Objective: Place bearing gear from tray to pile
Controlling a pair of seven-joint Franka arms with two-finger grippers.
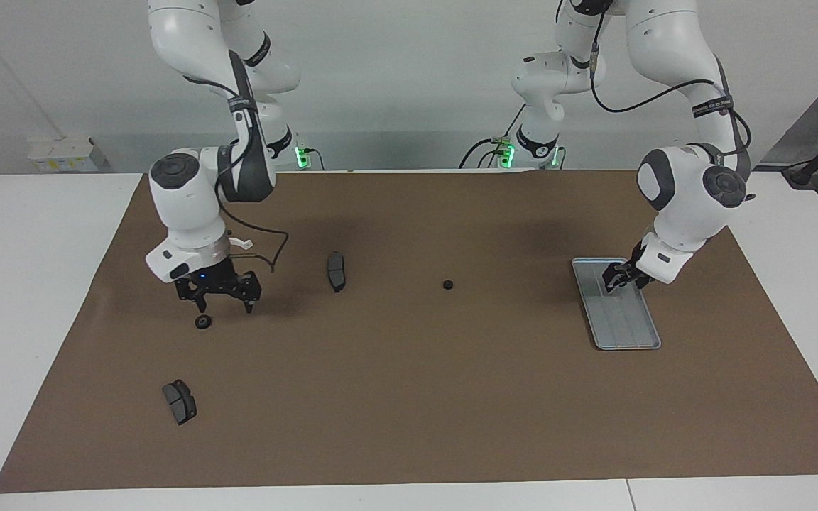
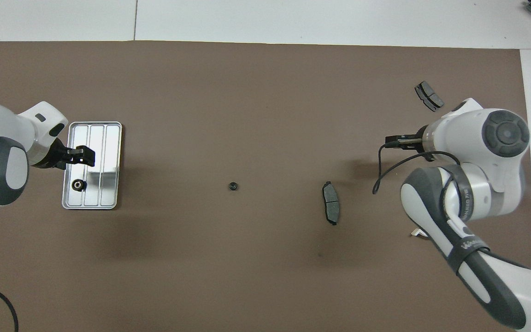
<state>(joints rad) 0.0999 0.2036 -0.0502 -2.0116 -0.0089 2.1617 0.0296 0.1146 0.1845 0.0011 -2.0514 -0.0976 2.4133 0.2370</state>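
Note:
The silver tray (image 1: 625, 330) (image 2: 109, 138) lies at the left arm's end of the mat. One bearing gear (image 2: 78, 185) sits in the tray's end nearer the robots. My left gripper (image 1: 616, 278) (image 2: 81, 156) hangs over the tray, a little way from that gear. The pile, at the right arm's end, is two dark brake pads (image 1: 336, 271) (image 1: 179, 402) and a white bracket (image 1: 240, 243) half hidden by the right arm. My right gripper (image 1: 226, 305) is open and empty just above the mat, with another bearing gear (image 1: 202, 321) on the mat under one fingertip.
A third small black gear (image 1: 447, 284) (image 2: 233, 186) lies alone at mid-mat. The brown mat (image 1: 409, 426) covers the white table. In the overhead view the right arm's wrist (image 2: 500, 133) hides the gear beneath it.

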